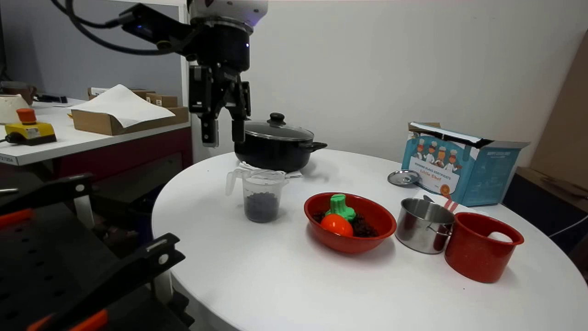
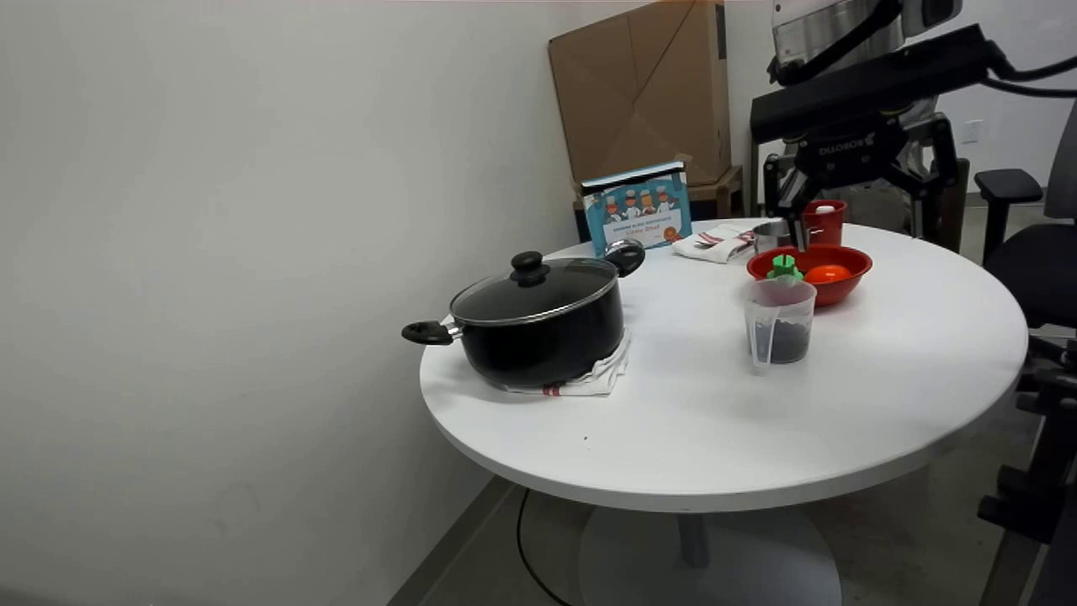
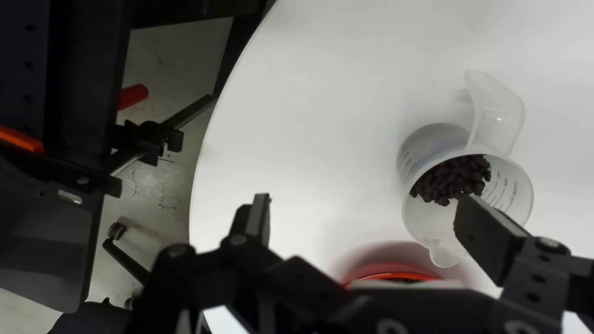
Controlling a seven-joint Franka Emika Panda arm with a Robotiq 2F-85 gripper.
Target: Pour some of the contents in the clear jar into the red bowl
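The claw (image 1: 224, 135) hangs above the tabletop (image 1: 275, 285), fingertips downward; its fingers stand wide apart, with only air between them, and grip nothing.

In an exterior view, the clear jar (image 1: 262, 186) stands upright on the tabletop at five o'clock from the claw, apart from it; the jar's handle points to ten o'clock; the contents (image 1: 262, 208) occupy its lower part as a dark mass; the red bowl (image 1: 351, 247) sits between three and four o'clock from the jar, holding an orange piece (image 1: 337, 225), a green piece (image 1: 339, 207) and dark pieces (image 1: 363, 227); the metal cup (image 1: 415, 230) stands at three o'clock from the bowl; the red cup (image 1: 477, 257) follows toward four o'clock, a white item (image 1: 500, 236) inside; the lidded black pot (image 1: 275, 155) stands just past twelve o'clock from the jar; the blue box (image 1: 471, 174) stands at two o'clock from the bowl.

In the wrist view, the contents appear as small separate pieces; the jar's spout points toward seven o'clock; one finger (image 3: 492, 241) overlaps the rim in line of sight.
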